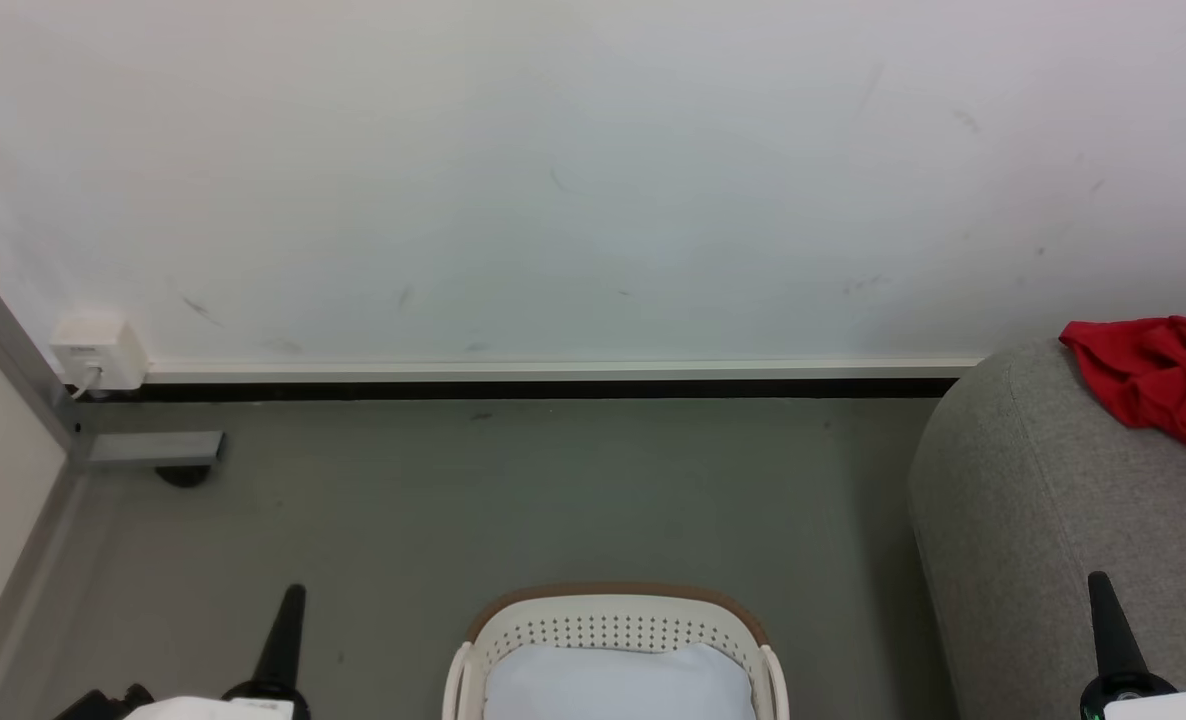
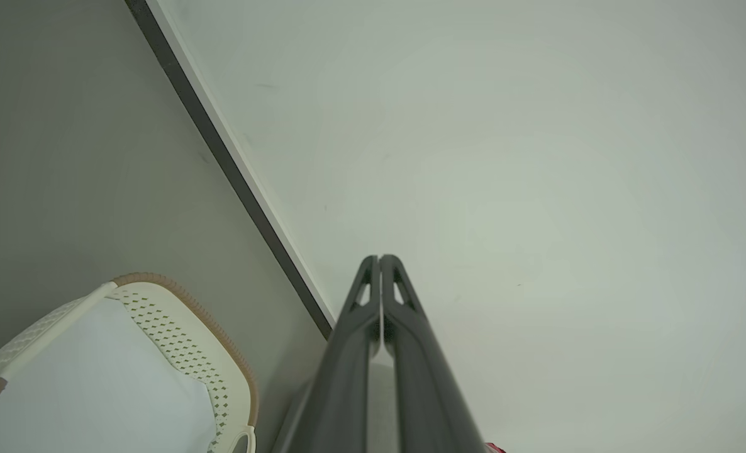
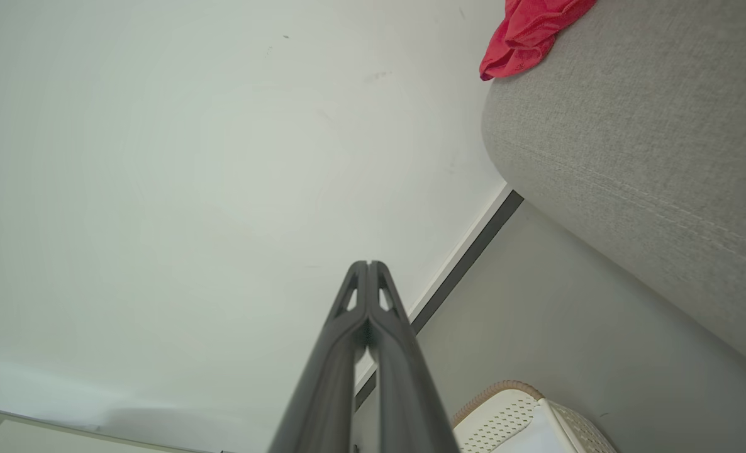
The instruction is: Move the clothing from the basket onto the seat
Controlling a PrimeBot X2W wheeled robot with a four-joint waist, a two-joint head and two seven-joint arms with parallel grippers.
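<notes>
1. A grey floor (image 1: 513, 500) runs back to a scuffed white wall (image 1: 553, 180). A pale skirting strip (image 1: 553, 369) sits over a dark gap where the two meet.
2. At the left of the head view, a white socket box (image 1: 100, 352) sits low on the wall. Beside it is a grey metal frame (image 1: 13, 350) whose foot rests on the floor.
3. The basket (image 1: 613, 612) stands on the floor at the bottom middle of the head view, between the two tools. The part of its inside that shows holds pale padding (image 1: 618, 685).
4. The seat (image 1: 1033, 520) stands at the right, near the basket but apart from it, with its rounded corner close to the wall.
5. The clothing (image 1: 1158, 385) lies crumpled on top of the seat at the wall-side corner and is cut off by the picture's right edge.
6. The left tool (image 1: 291, 610) points up over bare floor at the lower left. The right tool (image 1: 1103, 600) points up in front of the seat's side.
7. The left wrist view makes the left tool's state plain: its fingers are pressed together tip to tip with nothing between them. It also shows the basket's brown rim and perforated wall from close by.
8. The right wrist view shows the right tool's fingers together too, and empty. It adds the stitched seam along the seat's rounded edge and the red cloth drooping slightly over that edge.
</notes>
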